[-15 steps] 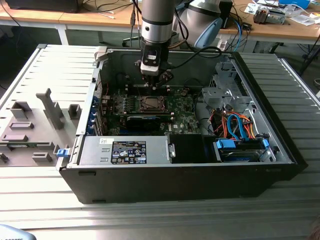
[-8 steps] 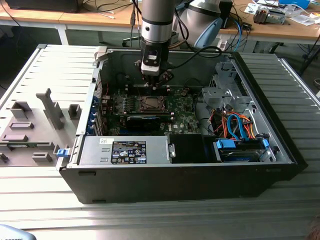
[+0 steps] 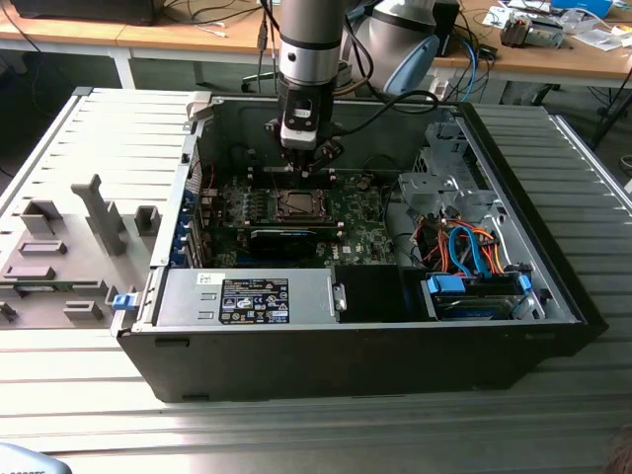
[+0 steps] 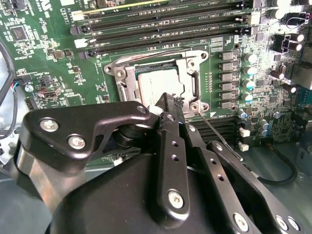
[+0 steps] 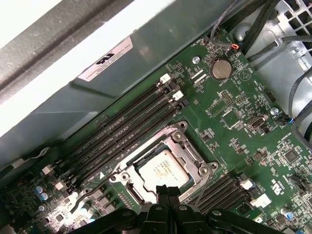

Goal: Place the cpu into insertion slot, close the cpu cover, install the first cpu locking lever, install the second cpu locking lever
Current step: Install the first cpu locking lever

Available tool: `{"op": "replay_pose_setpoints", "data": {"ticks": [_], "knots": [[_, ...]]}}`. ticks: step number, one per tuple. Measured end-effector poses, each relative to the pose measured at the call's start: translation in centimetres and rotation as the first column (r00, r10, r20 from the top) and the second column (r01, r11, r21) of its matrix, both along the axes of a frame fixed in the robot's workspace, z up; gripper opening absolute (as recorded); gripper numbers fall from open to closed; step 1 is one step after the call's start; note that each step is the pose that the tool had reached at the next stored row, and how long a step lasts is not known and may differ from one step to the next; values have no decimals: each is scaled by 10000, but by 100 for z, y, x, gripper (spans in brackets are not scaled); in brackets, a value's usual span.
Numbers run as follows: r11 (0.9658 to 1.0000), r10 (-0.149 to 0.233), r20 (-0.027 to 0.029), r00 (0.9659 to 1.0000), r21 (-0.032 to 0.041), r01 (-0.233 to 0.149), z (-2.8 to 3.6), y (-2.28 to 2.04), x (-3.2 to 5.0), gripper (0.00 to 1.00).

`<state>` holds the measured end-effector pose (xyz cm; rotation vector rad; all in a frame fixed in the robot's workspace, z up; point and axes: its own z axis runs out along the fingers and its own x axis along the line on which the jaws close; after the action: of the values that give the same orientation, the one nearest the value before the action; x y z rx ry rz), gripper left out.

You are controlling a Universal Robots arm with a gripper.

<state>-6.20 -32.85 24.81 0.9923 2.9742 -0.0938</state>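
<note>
Silvery-grey metal heads our listing: the cpu (image 4: 153, 80) is sitting in its socket on the green motherboard (image 4: 58, 68), with the cpu cover (image 4: 187, 73) lying flat around it. We are logging the gripper (image 4: 168, 101) with its fingers pressed together, pinching nothing we can make out. Its tip is at the cover's edge, contact unclear, and its black linkage is blocking the socket's near side. A thin wire lever (image 4: 217, 131) is running out from the socket's corner beside the fingers. We are also noting memory slots (image 4: 165, 24) just beside the socket, capacitors (image 4: 248, 70), a coin cell (image 5: 220, 68), and, in the exterior view, orange and blue cables (image 3: 464, 247) inside the open case (image 3: 346, 365).
</note>
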Motion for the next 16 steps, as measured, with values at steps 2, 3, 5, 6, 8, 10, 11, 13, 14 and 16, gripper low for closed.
{"op": "replay_pose_setpoints", "data": {"ticks": [2,3,5,6,8,10,11,13,14,16], "knots": [[10000,48,0,10000,0,-48,0,0,0,11],[10000,69,0,10000,0,-69,0,0,0,11],[9999,120,0,9999,0,-120,0,0,0,11],[9999,158,0,9999,0,-158,0,0,0,11],[9998,202,0,9998,0,-202,0,0,0,11],[9997,247,0,9997,1,-247,0,0,0,11],[9996,282,0,9996,0,-282,0,0,0,11],[9995,325,0,9995,0,-325,0,0,0,11],[9994,349,0,9994,0,-349,0,0,0,11],[9992,405,0,9992,0,-405,0,0,0,11]]}}
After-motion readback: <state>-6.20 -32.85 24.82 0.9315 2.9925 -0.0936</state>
